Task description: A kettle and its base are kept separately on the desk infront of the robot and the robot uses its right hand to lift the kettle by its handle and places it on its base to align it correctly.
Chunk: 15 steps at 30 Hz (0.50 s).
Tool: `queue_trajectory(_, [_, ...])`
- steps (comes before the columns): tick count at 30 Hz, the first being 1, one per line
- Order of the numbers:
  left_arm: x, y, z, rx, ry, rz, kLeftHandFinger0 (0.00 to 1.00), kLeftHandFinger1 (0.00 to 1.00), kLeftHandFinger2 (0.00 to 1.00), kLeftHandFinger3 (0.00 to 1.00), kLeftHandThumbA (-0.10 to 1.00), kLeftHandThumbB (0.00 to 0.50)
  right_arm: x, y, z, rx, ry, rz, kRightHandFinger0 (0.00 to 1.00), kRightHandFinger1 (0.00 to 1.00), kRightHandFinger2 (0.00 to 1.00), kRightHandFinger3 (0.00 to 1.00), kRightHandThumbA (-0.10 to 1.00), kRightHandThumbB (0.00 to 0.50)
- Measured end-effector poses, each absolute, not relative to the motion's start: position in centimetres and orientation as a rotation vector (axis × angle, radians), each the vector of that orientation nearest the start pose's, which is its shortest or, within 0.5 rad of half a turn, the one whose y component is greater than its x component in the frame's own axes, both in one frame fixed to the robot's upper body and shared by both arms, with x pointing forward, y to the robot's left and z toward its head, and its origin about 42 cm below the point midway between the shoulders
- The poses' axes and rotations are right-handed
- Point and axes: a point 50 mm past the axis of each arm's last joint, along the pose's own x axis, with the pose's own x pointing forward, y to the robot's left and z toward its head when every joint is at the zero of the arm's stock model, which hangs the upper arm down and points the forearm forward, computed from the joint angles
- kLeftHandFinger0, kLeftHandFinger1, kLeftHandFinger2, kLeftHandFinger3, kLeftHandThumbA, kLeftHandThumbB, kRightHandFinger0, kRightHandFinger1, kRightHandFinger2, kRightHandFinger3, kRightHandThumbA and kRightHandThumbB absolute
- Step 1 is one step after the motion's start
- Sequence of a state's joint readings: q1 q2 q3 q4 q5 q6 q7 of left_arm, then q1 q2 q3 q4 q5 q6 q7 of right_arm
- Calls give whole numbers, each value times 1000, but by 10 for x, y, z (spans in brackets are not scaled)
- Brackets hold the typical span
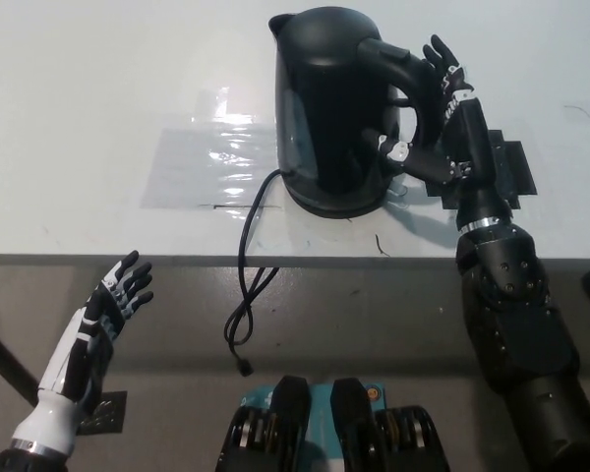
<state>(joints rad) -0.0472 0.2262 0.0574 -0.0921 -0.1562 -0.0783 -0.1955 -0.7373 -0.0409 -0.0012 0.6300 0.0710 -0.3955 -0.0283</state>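
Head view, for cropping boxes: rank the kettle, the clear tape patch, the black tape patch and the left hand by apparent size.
1. Kettle.
2. Clear tape patch, well behind it.
3. Left hand and black tape patch: unsure, since the right hand covers part of the patch.

1. White desk (98, 118).
2. Kettle (329, 108) upright on base (339, 206), near front edge.
3. Clear tape patch (211, 157) left of kettle.
4. Black tape (506, 172) right.
5. Cord (251, 265) hangs over the edge.

White left hand (118, 292) with black fingers; bulky black right hand (450, 128) with silver wrist ring.
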Motion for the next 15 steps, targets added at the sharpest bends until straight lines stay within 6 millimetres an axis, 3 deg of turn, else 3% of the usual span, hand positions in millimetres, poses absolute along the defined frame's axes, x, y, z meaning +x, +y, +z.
queue_trajectory(8, [296, 282, 150, 94, -218, -167, 1000, 1000, 1000, 1000, 1000, 82, 494, -180, 233, -19, -487, 75, 1000, 1000, 1000, 1000, 993, 500])
queue_trajectory(15, [297, 282, 150, 94, -218, -167, 1000, 1000, 1000, 1000, 1000, 114, 494, -185, 235, -70, -499, 29, 1000, 1000, 1000, 1000, 1000, 500])
